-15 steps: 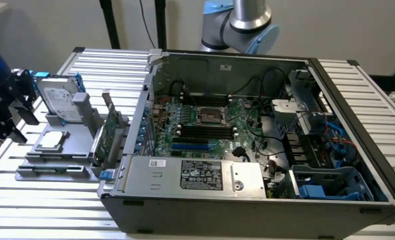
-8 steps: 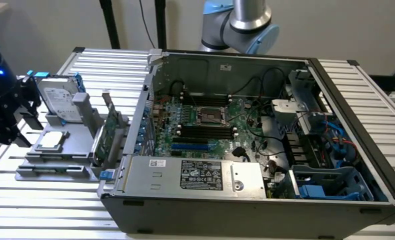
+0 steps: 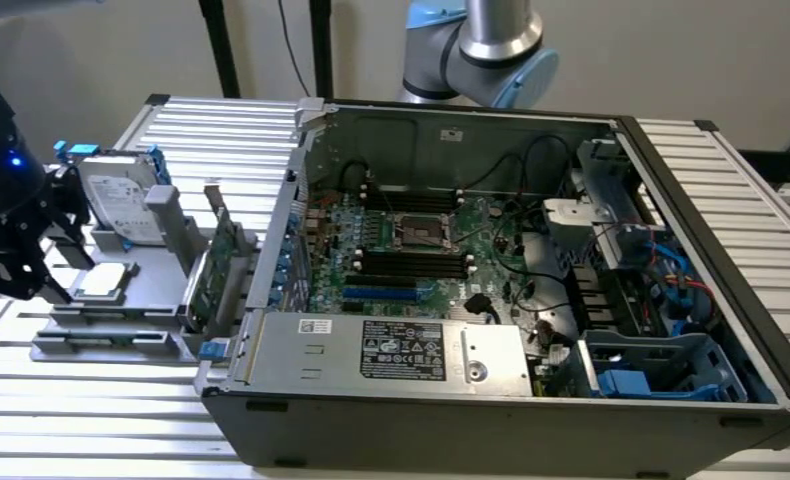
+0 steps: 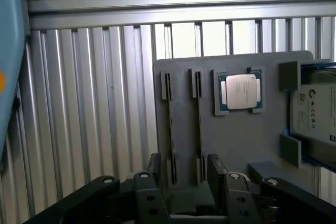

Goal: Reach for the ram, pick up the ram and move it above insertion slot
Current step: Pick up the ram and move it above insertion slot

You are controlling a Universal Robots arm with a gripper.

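Observation:
The ram shows edge-on as two thin dark strips (image 4: 168, 129) standing in narrow slots of a grey holder (image 4: 236, 145); I cannot tell the two apart. My gripper (image 4: 185, 177) hangs above the holder's near end, open, with nothing between its black fingers (image 4: 154, 171). Both strips lie within the span of the jaws, apart from them. In the exterior view the gripper (image 3: 15, 270) is at the far left over the holder (image 3: 102, 330). The black memory slots (image 3: 409, 262) sit on the motherboard inside the open computer case.
On the holder lie a processor chip (image 4: 240, 91) and a silver hard drive (image 4: 315, 114). A green expansion card (image 3: 208, 275) stands between the holder and the case wall (image 3: 282, 230). The power supply (image 3: 395, 350) fills the left part of the case front. Everything rests on a ribbed metal table (image 3: 102, 410).

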